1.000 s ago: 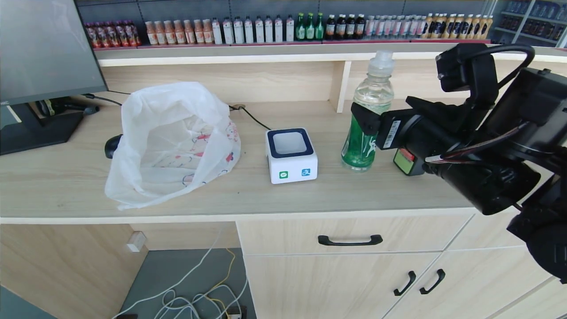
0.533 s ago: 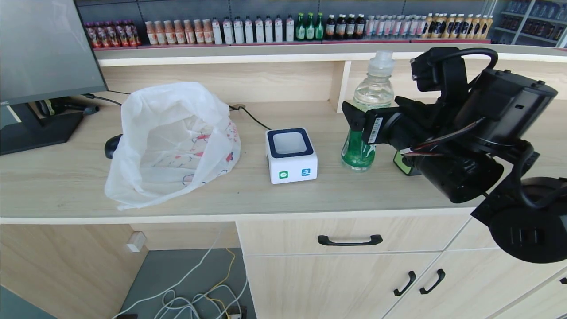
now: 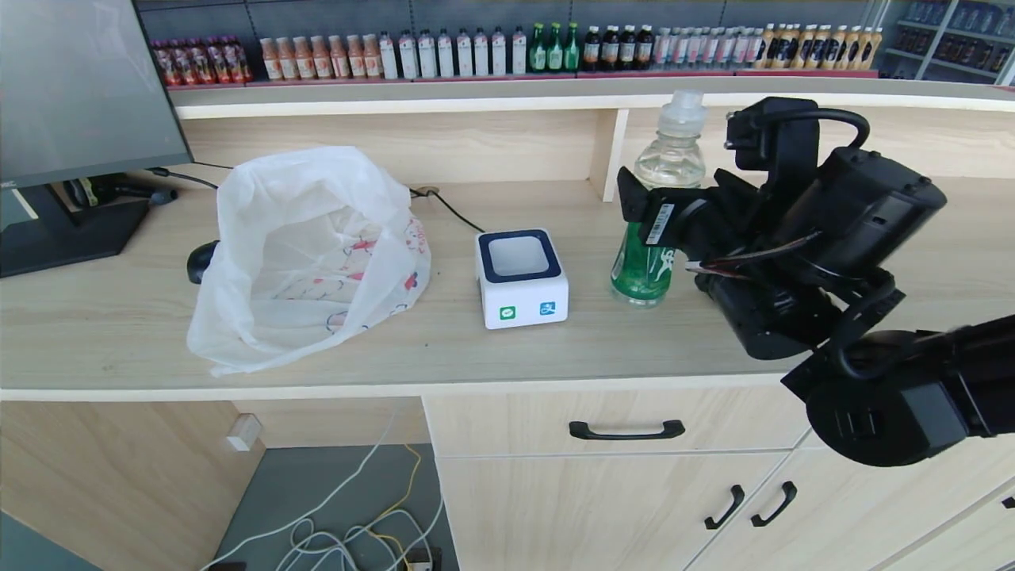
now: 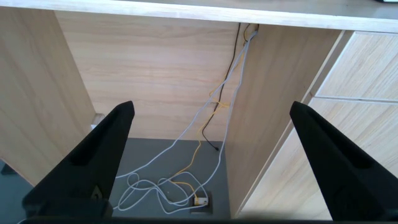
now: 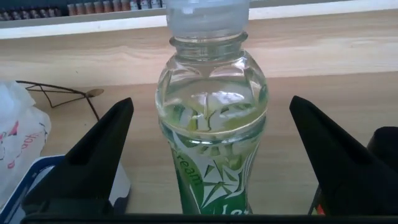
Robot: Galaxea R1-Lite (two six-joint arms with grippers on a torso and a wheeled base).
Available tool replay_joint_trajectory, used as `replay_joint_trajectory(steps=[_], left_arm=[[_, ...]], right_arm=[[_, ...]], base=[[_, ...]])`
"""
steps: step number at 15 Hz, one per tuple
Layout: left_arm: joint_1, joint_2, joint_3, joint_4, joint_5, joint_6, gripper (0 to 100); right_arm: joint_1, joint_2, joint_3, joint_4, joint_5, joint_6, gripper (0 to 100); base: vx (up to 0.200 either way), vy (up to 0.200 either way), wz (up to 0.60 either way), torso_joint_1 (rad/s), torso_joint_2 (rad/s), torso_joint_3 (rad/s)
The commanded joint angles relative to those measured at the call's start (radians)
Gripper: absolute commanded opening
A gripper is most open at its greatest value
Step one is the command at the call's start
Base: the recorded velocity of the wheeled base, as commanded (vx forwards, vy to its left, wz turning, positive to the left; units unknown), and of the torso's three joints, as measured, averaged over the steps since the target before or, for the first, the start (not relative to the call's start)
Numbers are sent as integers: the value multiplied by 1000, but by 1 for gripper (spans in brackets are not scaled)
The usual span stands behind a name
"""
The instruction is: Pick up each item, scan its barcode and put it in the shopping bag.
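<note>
- My right gripper (image 5: 208, 109) has swung in from the side; its jaws now stand spread either side of the clear, green-labelled plastic bottle (image 3: 641, 274).
- The bottle stands upright on the pale wooden tabletop (image 3: 444, 349), ungripped: closing looks the next step before scanning.

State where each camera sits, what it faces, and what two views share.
Head view: on the head, facing forward-down at counter, shopping bag, scanner; right arm shows.
Left wrist view: on that wrist, facing cables under the counter; open left end effector shows.
Right wrist view: on that wrist, facing the bottle; open right end effector straddles it.
Shared: head and right wrist views show the bottle.
</note>
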Motion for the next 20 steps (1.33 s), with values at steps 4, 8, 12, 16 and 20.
replay_joint_trajectory(steps=[4, 8, 12, 16, 20], left_arm=[[0, 0, 0, -1, 0, 0, 100], [0, 0, 0, -1, 0, 0, 100], [0, 0, 0, -1, 0, 0, 100], [0, 0, 0, -1, 0, 0, 100], [0, 0, 0, -1, 0, 0, 100]], right_arm=[[3, 51, 0, -5, -5, 4, 100], [-11, 86, -27, -8, -5, 9, 100], [-28, 112, -50, -8, -2, 7, 100], [-54, 123, -86, -11, 33, -31, 100], [-74, 123, -82, -11, 36, -25, 100]], base=[[0, 0, 0, 0, 0, 0], [0, 0, 0, 0, 0, 0], [0, 0, 0, 0, 0, 0], [0, 0, 0, 0, 0, 0], [0, 0, 0, 0, 0, 0]])
